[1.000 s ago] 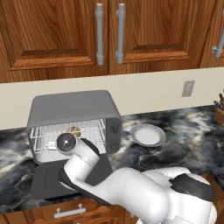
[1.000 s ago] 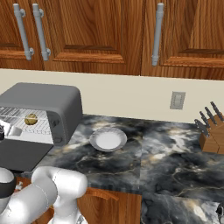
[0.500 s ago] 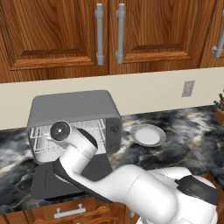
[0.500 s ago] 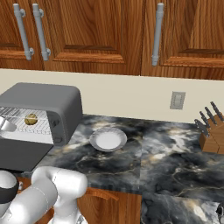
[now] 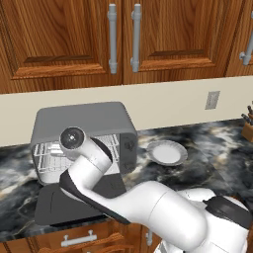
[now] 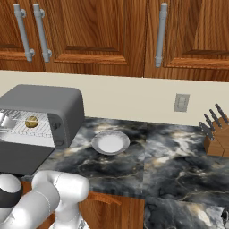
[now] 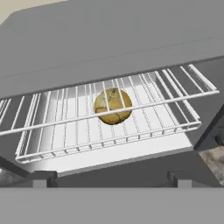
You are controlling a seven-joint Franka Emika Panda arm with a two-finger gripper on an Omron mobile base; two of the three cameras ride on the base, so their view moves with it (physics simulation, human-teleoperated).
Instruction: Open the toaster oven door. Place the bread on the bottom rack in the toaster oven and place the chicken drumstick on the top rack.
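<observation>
The bread [image 7: 113,106] sits on the bottom rack [image 7: 65,131] inside the toaster oven [image 5: 84,123], dead ahead at twelve o'clock of the empty claw, whose jaws stand wide apart.

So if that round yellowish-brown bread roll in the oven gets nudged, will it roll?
Probably: the round yellowish-brown bread roll is nearly ball-shaped. The silver wire-grid rack under it may catch it between bars. It looks small, so likely light.

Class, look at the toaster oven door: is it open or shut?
Open. The toaster oven door lies flat on the counter, leaving the racks and the bread inside exposed.
</observation>
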